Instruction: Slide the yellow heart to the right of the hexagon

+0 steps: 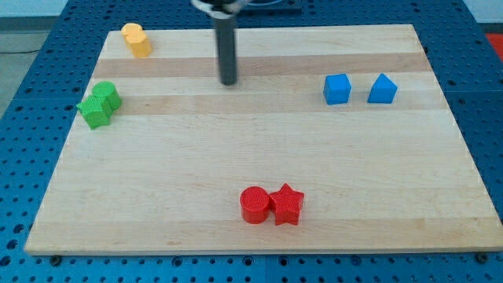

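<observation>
Two yellow blocks touch each other near the board's top-left corner. The upper one looks like a heart (pixel 131 32). The lower one (pixel 141 46) sits just below and right of it, and it looks like a hexagon. My tip (pixel 229 81) rests on the board near the top middle. It is well to the right of the yellow blocks, a little lower than them, and touches no block.
Two green blocks (pixel 99 104) touch at the left edge. A blue cube (pixel 336 89) and a second blue block (pixel 383 90) stand at the upper right. A red cylinder (pixel 255 205) and a red star (pixel 288 204) touch at the bottom middle.
</observation>
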Tool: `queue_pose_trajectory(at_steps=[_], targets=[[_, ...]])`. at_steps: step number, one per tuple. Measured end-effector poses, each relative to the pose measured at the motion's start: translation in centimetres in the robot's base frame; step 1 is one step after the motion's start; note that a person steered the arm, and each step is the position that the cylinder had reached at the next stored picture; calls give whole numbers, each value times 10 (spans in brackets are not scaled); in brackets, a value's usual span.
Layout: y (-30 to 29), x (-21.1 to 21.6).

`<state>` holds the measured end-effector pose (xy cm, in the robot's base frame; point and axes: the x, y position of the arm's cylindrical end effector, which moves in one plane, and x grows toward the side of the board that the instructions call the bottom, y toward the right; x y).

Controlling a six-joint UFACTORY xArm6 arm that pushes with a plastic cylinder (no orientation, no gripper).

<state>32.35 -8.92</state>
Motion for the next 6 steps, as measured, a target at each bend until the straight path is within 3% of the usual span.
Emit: queue_pose_trajectory(at_steps=[2, 3, 6], targets=[[-166, -23], [-215, -41], [-212, -132]])
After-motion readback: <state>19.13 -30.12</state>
